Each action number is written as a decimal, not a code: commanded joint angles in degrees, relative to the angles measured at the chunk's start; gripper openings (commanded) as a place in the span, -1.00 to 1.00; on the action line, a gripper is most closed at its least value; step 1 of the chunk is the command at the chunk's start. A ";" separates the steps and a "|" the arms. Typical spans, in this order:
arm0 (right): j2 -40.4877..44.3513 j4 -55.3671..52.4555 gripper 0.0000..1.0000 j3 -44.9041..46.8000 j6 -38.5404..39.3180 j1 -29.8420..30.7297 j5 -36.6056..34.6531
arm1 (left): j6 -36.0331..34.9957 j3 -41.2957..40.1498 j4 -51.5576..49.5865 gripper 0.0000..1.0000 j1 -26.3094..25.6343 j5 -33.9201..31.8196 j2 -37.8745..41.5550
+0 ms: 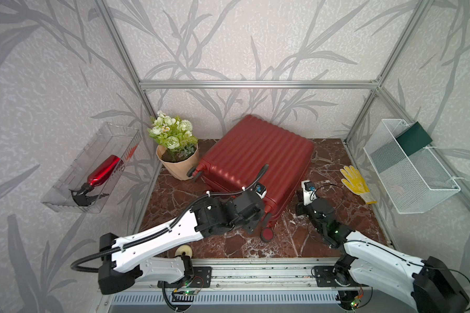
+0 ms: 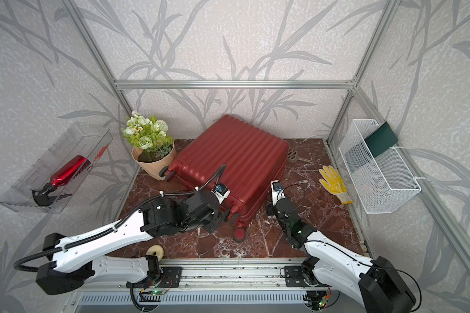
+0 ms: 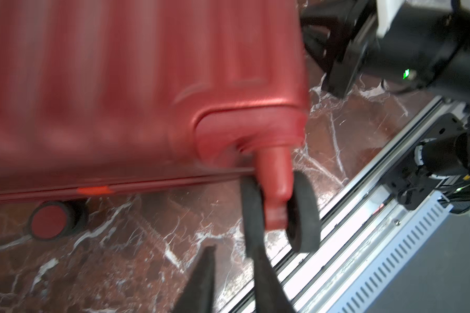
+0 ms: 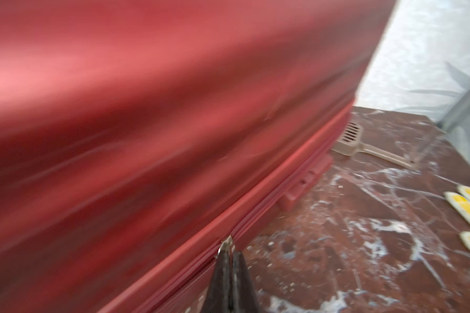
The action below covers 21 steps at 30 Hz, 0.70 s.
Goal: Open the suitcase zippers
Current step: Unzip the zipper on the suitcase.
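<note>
Suitcase flat on table, right gripper on zip slider

One suitcase point(image 1: 255, 154) lies flat on the marble table point(image 1: 337, 225), ribbed shell up, toward the back middle, with its wheel end facing the left arm. Three wheels show in both top views: one point(image 1: 194, 173) at the far corner, just beside one flower pot point(image 1: 178, 162), and two at the near corner. Of those two, the upper wheel point(image 3: 282, 200) is a double one on a red stem, and the lower wheel point(image 3: 49, 222) rests on the table. One zip point(image 3: 174, 181) runs along the seam between the shells, and one orange tab point(image 3: 94, 190) sits on it at the wheel end.

Two grippers are at the suitcase. The left gripper point(image 3: 228, 246) hovers just beside the upper wheel, its two fingers slightly spread with bare table between them, holding nothing. One finger overlaps a tyre; I cannot tell whether it touches. The right gripper point(image 4: 228, 256) is at the long side, fingers pressed together, pinching one silvery slider point(image 4: 225, 245) on the zip.

One beige scoop point(image 1: 316, 156) lies near the far right corner, one yellow glove point(image 1: 354, 183) well apart, and one cream tape roll point(image 1: 183, 252) by the front rail. One clear tray point(image 1: 114, 135) on the left wall holds one red spray bottle point(image 1: 103, 170). One wire basket point(image 1: 418, 176) on the right wall holds one dark green card point(image 1: 414, 138).
</note>
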State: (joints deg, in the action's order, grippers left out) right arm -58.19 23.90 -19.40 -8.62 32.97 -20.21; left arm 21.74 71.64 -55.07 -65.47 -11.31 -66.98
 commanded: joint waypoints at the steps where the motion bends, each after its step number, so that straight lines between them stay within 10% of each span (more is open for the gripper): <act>1: -5.09 5.17 -1.00 -3.47 -2.02 -6.14 -1.06 | 0.12 -1.53 -6.88 -1.00 0.34 0.00 2.68; 9: -14.22 8.62 -1.00 -9.24 -2.77 -12.20 1.34 | 4.00 -1.23 -9.92 -1.00 1.40 -7.15 6.45; 16: -13.83 6.58 -1.00 -11.83 -4.48 -16.62 5.21 | 18.70 1.42 -17.58 -0.25 19.06 -21.92 4.96; 21: -3.95 3.56 -1.00 -6.69 -5.35 -16.18 6.98 | 21.52 1.40 -16.73 -0.22 25.64 -24.41 -4.09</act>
State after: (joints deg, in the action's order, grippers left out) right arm -68.95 26.48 -27.24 -12.75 17.41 -11.22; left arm 38.20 72.25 -69.23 -41.39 -30.63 -66.32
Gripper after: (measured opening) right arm 0.046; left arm 0.389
